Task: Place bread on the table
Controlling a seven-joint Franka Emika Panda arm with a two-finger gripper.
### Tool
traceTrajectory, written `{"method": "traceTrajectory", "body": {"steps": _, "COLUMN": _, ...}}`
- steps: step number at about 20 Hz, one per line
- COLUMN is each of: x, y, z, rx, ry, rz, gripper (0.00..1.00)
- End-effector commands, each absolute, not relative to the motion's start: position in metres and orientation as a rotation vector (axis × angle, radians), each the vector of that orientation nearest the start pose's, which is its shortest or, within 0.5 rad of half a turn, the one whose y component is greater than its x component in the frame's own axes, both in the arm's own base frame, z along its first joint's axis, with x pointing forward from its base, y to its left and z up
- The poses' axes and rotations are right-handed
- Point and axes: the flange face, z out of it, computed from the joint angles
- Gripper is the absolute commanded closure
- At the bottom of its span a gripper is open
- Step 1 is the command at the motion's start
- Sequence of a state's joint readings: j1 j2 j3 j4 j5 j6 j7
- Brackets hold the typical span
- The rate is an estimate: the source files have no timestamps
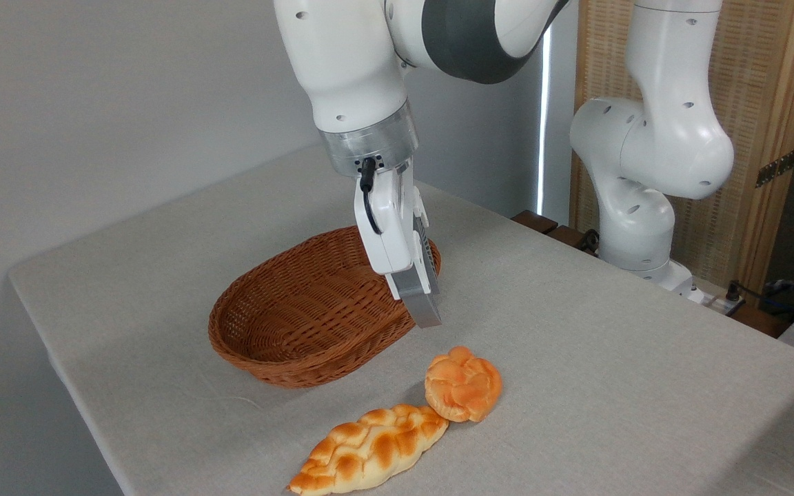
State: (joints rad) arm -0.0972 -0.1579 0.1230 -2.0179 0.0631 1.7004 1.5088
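Bread (464,384) on table (611,358) touching braided loaf (369,448); gripper (424,313) above, empty, jaw gap indiscernible.

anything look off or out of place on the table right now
Nothing is spilled or damaged. The round bread lies on the table, knotted top up, right against the tip of the braided loaf. The basket sits upright and looks empty. The gripper hangs above, holding nothing.
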Motion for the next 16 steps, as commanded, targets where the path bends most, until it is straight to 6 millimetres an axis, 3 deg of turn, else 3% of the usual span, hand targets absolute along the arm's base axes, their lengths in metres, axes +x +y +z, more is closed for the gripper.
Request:
{"method": "traceTrajectory", "body": {"steps": 1, "x": 0.488, "y": 0.025, "z": 0.515, "rx": -2.333, "ry": 2.197, "rz": 0.185, "gripper": 0.20}}
{"method": "traceTrajectory", "body": {"steps": 4, "x": 0.490, "y": 0.028, "z": 0.527, "rx": -2.387, "ry": 2.121, "rz": 0.147, "gripper": 0.01}}
{"method": "traceTrajectory", "body": {"steps": 7, "x": 0.500, "y": 0.027, "z": 0.554, "rx": -2.539, "ry": 1.876, "rz": 0.079, "gripper": 0.00}}
{"method": "traceTrajectory", "body": {"steps": 11, "x": 0.525, "y": 0.010, "z": 0.577, "rx": -2.830, "ry": 1.329, "rz": 0.002, "gripper": 0.00}}
{"method": "traceTrajectory", "body": {"steps": 16, "x": 0.556, "y": -0.002, "z": 0.585, "rx": -2.900, "ry": 1.173, "rz": -0.049, "gripper": 0.00}}
